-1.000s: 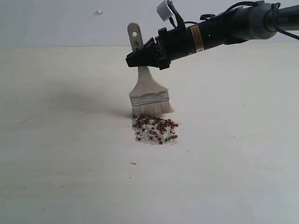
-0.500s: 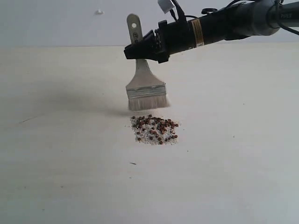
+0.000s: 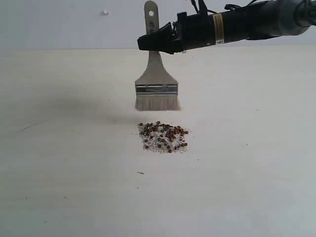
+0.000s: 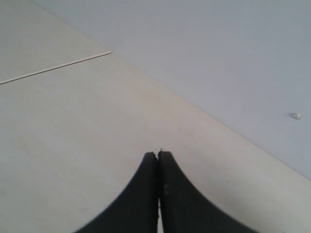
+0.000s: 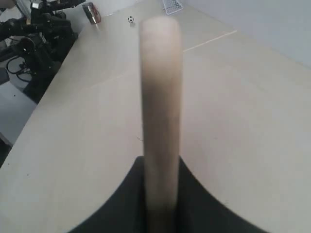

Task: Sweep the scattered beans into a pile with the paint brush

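Note:
The dark reddish-brown beans (image 3: 164, 137), mixed with whitish grains, lie gathered in one compact pile on the pale table. Just behind and above the pile hangs the paint brush (image 3: 156, 89), upright, with its off-white bristles clear of the table. My right gripper (image 3: 154, 43) is shut on the brush's wooden handle, whose holed end sticks up above the fingers. In the right wrist view the handle (image 5: 160, 97) runs between the black fingers (image 5: 199, 199) of the right gripper (image 5: 161, 162). My left gripper (image 4: 158, 154) is shut on nothing, over bare table; it does not show in the exterior view.
The table (image 3: 74, 148) is a wide pale surface meeting a grey wall behind. A small dark fleck (image 3: 141, 173) lies in front of the pile. In the right wrist view, dark equipment (image 5: 34, 34) stands past the table's far edge beside a small can (image 5: 91, 12).
The right gripper has lifted the brush off the table behind the pile, shifted it slightly right and turned it upright. The pile is unchanged.

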Tool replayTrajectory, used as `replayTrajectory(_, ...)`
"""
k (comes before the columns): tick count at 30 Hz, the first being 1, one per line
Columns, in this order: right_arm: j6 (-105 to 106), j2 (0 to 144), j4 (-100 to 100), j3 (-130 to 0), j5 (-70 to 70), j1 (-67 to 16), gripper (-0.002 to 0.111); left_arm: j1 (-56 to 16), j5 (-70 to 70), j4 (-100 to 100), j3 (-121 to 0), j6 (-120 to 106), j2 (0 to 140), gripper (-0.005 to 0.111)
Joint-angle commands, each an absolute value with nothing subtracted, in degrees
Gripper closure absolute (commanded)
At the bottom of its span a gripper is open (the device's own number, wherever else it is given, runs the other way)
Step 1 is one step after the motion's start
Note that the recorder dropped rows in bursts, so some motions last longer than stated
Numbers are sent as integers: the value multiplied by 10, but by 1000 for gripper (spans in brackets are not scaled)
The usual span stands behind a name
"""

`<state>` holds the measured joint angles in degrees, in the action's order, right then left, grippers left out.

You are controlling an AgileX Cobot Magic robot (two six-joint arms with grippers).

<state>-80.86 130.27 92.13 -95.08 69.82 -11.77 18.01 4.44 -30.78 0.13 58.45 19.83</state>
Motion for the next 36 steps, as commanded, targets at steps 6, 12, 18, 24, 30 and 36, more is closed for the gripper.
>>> replayTrajectory(6, -760, 1177, 787, -764, 700, -65, 108, 181, 45, -307, 0, 584, 194, 107)
replayTrajectory(12, -661, 1101, 656, -608, 645, -67, 108, 181, 45, -307, 0, 584, 194, 107)
replayTrajectory(18, -558, 1040, 523, -464, 566, -67, 108, 181, 45, -307, 0, 584, 194, 107)
replayTrajectory(24, -668, 1030, 560, -442, 570, -67, 108, 181, 45, -307, 0, 584, 194, 107)
replayTrajectory(30, -671, 1018, 536, -444, 567, -67, 108, 181, 45, -307, 0, 584, 194, 107)
replayTrajectory(36, -631, 1013, 558, -444, 501, -67, 108, 181, 45, -307, 0, 584, 194, 107)
